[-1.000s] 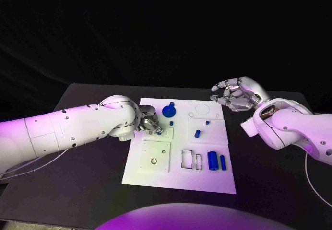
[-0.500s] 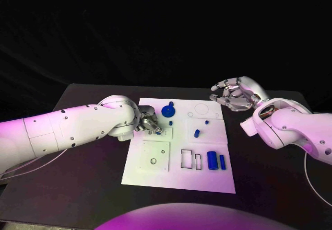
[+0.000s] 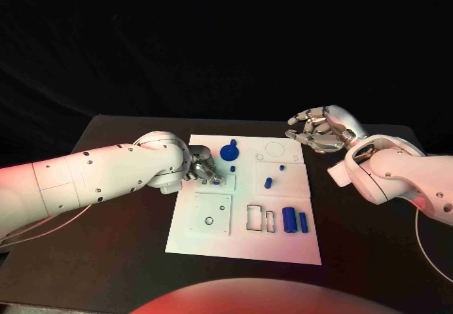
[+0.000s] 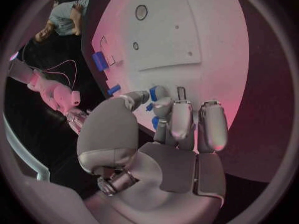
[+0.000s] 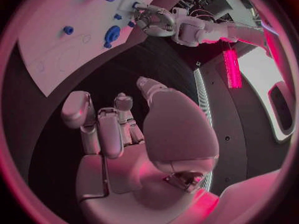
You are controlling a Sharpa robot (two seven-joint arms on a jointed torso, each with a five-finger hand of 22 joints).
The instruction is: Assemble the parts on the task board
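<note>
Black table point(image 3: 113, 261), task board point(image 3: 247, 235) lengthwise away from robot

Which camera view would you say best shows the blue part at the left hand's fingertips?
The left wrist view: the small blue part sits between the left hand's fingertips. In the head view the fingers mostly hide it; the right wrist view shows that hand tiny.

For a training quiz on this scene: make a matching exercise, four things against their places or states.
Things:
1. left robot hand
2. right robot hand
3. blue disc
4. blue block

Places or states:
A. raised beyond the board's far right corner, holding nothing
B. near right part of the board, beside an empty rectangular slot
C. over the board's left edge, fingers at a small blue part
D. far part of the board, near its middle

Pairs: 1-C, 2-A, 3-D, 4-B
</note>
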